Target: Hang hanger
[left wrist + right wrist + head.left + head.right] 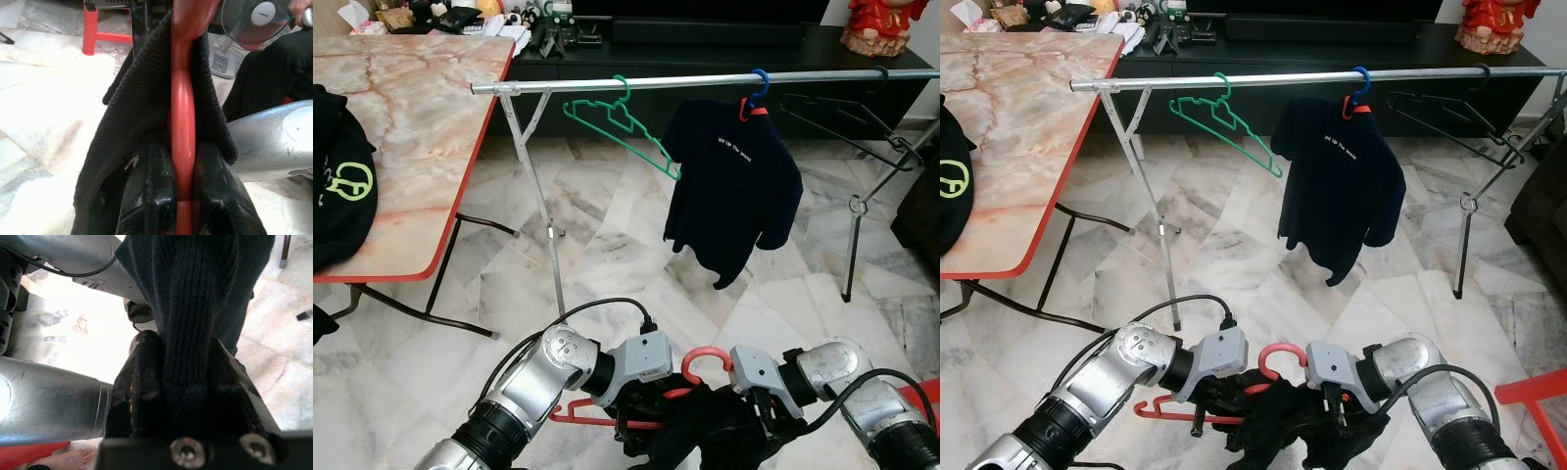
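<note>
Hanger (636, 406) and dark knitted garment (705, 431) are held together low in the frame, at the bottom centre of the left eye view, between the two silver arms. The hanger is red; its hook curls upward between the wrists, and one red bar runs out toward the lower left. The left gripper (182, 196) is closed on the hanger's red stem, which is pinched between the two black fingers (146, 196), with the knit draped around the stem on both sides. The right gripper (188, 382) is closed on a fold of the garment, which is clamped between its fingers.

Across the upper part of the frame a metal rail (705, 81) is seen on folding legs, well apart from the held hanger. On it are hung a green hanger (619, 119), bare and tilted, a blue hanger carrying a dark shirt (734, 186) at centre, and a black hanger (847, 117) at upper right. A marble-patterned surface (411, 117) with a red edge is seen at upper left, with a black garment (337, 186) lying on it. The floor (626, 264) is pale marble tile.
</note>
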{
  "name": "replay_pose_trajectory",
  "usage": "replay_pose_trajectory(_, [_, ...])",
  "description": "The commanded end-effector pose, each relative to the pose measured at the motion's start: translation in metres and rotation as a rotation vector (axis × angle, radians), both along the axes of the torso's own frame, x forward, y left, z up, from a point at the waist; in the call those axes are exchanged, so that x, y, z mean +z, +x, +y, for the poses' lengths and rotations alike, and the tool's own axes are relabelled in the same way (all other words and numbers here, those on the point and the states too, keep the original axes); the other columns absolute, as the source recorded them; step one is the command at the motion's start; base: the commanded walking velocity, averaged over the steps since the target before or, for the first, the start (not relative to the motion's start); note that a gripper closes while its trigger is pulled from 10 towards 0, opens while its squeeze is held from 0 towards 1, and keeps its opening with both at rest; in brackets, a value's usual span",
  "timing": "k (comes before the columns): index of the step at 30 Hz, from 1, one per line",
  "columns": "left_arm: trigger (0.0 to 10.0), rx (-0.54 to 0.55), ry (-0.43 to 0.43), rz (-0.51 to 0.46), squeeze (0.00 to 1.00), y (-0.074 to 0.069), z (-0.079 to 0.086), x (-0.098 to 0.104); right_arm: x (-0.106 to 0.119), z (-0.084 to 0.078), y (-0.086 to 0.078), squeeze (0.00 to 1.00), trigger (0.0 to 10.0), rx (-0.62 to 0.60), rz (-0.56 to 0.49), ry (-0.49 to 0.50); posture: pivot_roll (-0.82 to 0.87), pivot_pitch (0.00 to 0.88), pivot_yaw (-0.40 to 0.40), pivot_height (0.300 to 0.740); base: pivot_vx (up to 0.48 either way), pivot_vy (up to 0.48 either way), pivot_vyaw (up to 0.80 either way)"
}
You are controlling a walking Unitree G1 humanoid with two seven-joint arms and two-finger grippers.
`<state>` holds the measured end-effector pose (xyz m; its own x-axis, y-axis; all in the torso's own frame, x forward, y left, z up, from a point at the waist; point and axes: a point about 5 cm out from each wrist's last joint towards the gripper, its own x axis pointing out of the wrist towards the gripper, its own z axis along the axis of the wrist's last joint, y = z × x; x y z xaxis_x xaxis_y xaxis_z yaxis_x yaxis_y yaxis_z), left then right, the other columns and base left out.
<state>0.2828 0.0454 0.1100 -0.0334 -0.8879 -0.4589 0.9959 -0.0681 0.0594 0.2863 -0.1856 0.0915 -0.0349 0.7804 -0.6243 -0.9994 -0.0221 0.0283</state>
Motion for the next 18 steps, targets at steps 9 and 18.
replay_pose_trajectory(9, [10.0, -0.046, -0.039, -0.083, 0.00, 0.007, -0.006, 0.017, -0.010, 0.002, -0.008, 0.00, 0.0, 0.018, 0.027, -0.011, -0.09, 0.156, -0.010, 0.740, 0.000, 0.000, 0.00])
replay_pose_trajectory(18, [10.0, -0.080, -0.004, -0.078, 1.00, 0.010, 0.003, 0.018, -0.016, 0.001, -0.011, 0.00, 0.0, 0.024, 0.032, -0.037, -0.10, 0.142, -0.008, 0.740, 0.000, 0.000, 0.00])
